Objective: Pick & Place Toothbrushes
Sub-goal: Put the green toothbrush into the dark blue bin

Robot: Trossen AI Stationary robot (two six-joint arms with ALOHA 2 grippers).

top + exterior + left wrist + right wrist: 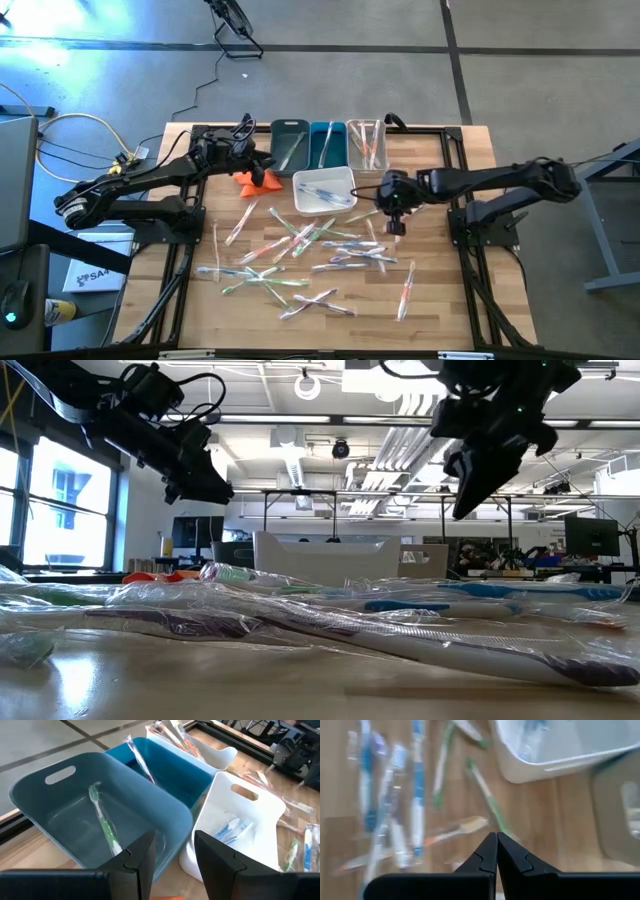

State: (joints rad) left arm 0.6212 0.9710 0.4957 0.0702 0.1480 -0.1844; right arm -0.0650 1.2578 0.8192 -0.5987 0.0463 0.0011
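**Slippery little sticks, one arm beside the bins, one over the pile**

The toothbrushes (300, 250) lie strewn across the middle and lower part of the desk (440, 300) in the high view, many crossing one another; a few already sit in the bins along the top. They look light and stiff, but the clear wrappers seem slick and crinkly, so I'd expect one to slide or twist if pinched near an end. A grip across the middle of the handle, on a brush lying clear of its neighbours, looks safest.

The left gripper (172, 857) hangs beside the grey-blue bin (60, 795) at upper centre-left, jaws apart and empty, a green brush (105, 827) lying in the bin. The right gripper (496, 851) hovers right of centre, by the white bin (322, 190), jaws pressed together on nothing.
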